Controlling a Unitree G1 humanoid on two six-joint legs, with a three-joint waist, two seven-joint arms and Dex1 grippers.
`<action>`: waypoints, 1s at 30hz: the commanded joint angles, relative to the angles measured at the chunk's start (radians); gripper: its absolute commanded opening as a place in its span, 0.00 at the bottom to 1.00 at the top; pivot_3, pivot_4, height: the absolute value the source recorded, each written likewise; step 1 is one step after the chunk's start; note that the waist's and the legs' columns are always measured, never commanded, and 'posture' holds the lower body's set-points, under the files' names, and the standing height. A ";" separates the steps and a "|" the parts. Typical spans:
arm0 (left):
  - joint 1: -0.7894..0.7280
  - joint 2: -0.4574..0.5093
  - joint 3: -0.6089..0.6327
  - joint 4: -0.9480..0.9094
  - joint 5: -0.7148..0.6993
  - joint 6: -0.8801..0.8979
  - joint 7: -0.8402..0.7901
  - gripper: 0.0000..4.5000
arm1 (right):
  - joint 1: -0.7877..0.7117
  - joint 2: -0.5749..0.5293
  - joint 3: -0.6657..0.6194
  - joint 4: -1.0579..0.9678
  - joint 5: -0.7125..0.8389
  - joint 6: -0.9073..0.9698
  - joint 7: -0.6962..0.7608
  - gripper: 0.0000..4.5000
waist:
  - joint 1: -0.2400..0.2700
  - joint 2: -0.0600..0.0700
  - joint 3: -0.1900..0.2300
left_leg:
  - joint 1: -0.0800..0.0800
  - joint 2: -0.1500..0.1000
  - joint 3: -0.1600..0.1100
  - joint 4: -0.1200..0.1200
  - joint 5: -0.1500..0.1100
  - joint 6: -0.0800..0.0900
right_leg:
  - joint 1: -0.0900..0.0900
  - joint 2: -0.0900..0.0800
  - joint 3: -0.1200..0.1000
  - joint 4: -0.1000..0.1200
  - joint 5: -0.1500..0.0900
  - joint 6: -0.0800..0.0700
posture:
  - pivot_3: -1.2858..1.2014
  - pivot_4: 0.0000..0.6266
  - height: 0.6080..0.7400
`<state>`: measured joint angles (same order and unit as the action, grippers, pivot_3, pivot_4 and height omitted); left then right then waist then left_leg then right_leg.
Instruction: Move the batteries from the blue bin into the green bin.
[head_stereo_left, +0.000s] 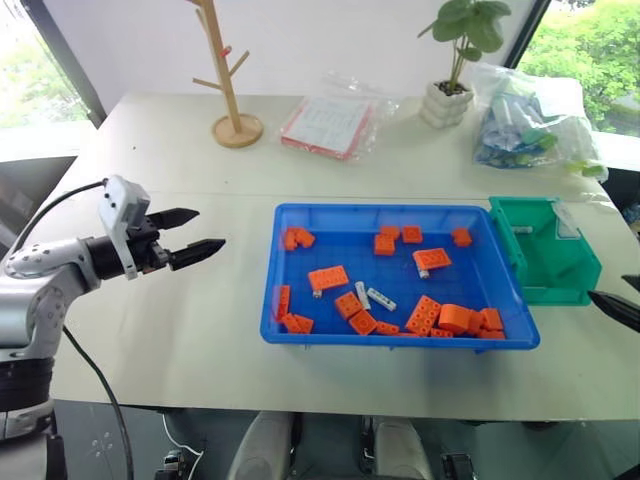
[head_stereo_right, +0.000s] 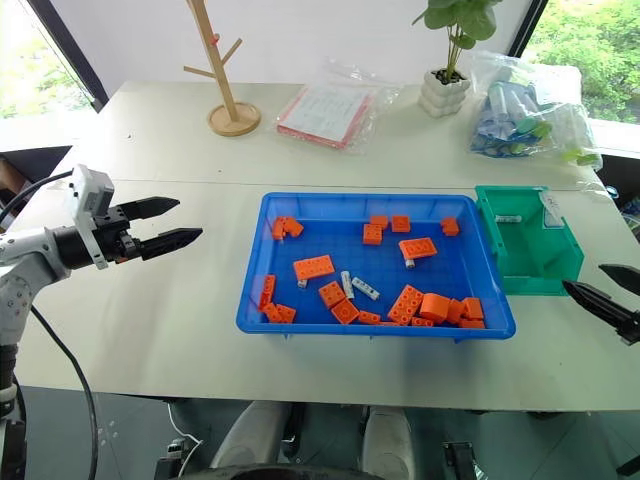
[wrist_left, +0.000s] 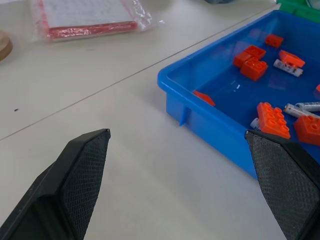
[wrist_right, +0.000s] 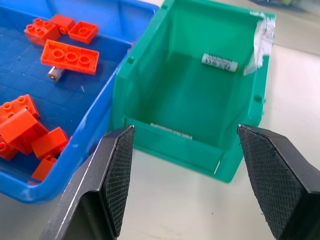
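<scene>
Behind the blue bin (head_stereo_left: 300, 215), at the far side of the table (head_stereo_left: 150, 300), stand a wooden rack (head_stereo_left: 228, 75), a bagged booklet (head_stereo_left: 328, 125), a potted plant (head_stereo_left: 455, 70) and a bag of blue bits (head_stereo_left: 525, 125). Orange bricks (head_stereo_left: 430, 315) lie scattered through the blue bin, two each lying over the end of a battery; two batteries (head_stereo_left: 372, 296) lie loose among them near its middle. The green bin (head_stereo_left: 545, 250) touches the blue bin's right end and holds one battery (wrist_right: 219, 62). The left gripper (head_stereo_left: 190, 234) hovers left of the blue bin, pointing toward it, jaws apart and empty. The right gripper (wrist_right: 187, 175) hangs just before the green bin's front lip, jaws wide apart, empty.
</scene>
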<state>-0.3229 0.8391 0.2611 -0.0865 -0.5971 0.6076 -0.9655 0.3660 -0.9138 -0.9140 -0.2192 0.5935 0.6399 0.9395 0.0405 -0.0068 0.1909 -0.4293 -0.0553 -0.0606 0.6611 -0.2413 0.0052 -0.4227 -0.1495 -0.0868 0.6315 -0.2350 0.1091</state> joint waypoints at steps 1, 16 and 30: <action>-0.007 0.012 0.018 -0.018 -0.004 -0.011 -0.008 1.00 | 0.014 0.014 -0.030 -0.039 0.003 -0.006 -0.004 0.74 | -0.001 0.000 0.000 | 0.000 0.000 0.000 0.000 0.000 0.000 | 0.000 0.000 0.000 0.000 0.000 0.000 | 0.52 0.24 0.64; -0.027 0.001 0.012 -0.014 0.001 -0.025 0.008 1.00 | -0.006 -0.002 -0.024 -0.012 -0.025 -0.017 -0.033 0.74 | -0.001 0.000 0.000 | 0.000 0.000 0.000 0.000 0.000 0.000 | 0.000 0.001 0.000 0.000 0.000 0.000 | 0.52 0.24 0.64; -0.081 0.008 -0.002 -0.142 -0.138 0.084 -0.037 1.00 | -0.572 -0.190 0.414 -0.086 0.139 0.086 0.020 0.92 | -0.005 0.000 0.000 | 0.002 0.001 0.001 0.003 0.000 0.000 | 0.000 0.001 0.001 0.001 0.003 -0.001 | 0.52 0.24 0.64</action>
<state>-0.3859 0.8204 0.2505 -0.1927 -0.7087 0.6866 -0.9676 -0.1439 -1.0965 -0.5816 -0.2775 0.7110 0.7263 0.9568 0.0359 -0.0067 0.1911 -0.4280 -0.0540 -0.0596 0.6639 -0.2410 0.0055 -0.4227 -0.1486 -0.0854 0.6329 -0.2321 0.1077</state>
